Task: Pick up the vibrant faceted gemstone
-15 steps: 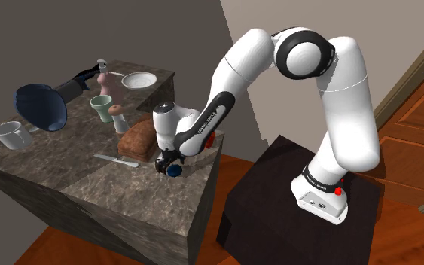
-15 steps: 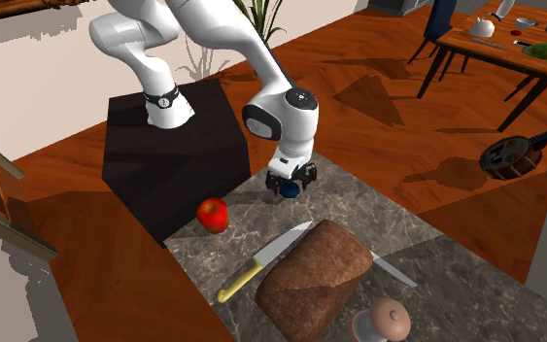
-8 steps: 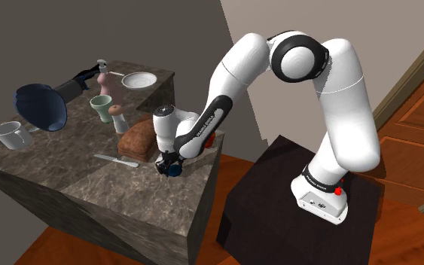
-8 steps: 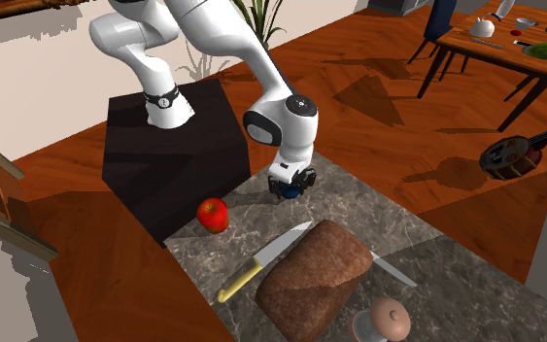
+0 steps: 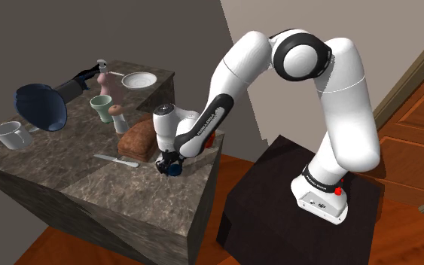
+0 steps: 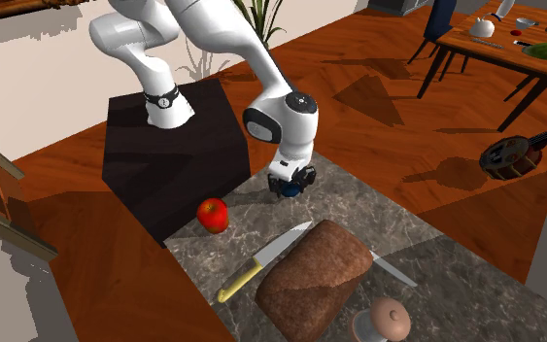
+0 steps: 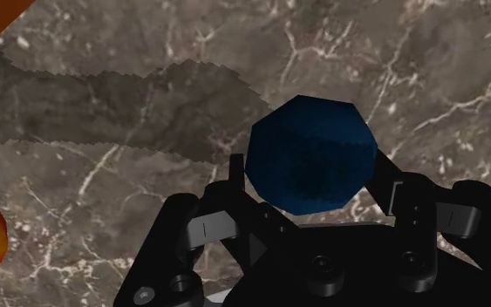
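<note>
where the gripper (image 7: 311, 179) hangs, the blue gemstone (image 7: 310, 148) sits centred between its jaws. they pinch it from both sides.

The gemstone (image 7: 311, 155) is dark blue, faceted and roughly round. It sits clasped by the gripper (image 7: 311, 177), near the marbled counter's (image 7: 147, 105) edge.

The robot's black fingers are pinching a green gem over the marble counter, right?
Not green. The gemstone is dark blue. The wrist view shows it pinched between the black fingers of the gripper, over the marble counter.
</note>
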Controlling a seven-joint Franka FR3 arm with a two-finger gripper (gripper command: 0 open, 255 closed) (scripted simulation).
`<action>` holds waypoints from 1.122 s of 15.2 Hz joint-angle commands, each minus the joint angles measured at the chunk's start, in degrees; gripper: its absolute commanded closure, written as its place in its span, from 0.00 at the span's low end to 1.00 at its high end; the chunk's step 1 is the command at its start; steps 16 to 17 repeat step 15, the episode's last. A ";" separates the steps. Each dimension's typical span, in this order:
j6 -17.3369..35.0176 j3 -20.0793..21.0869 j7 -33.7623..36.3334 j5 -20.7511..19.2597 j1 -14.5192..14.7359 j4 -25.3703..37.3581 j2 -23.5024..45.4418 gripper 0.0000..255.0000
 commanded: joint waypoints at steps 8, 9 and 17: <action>-4.38 1.92 -1.40 2.09 -1.46 -1.17 -5.60 1.00; -4.91 2.13 -1.56 2.35 -1.61 -1.25 -6.22 1.00; -7.16 2.94 -2.27 3.43 -2.21 -1.46 -8.74 1.00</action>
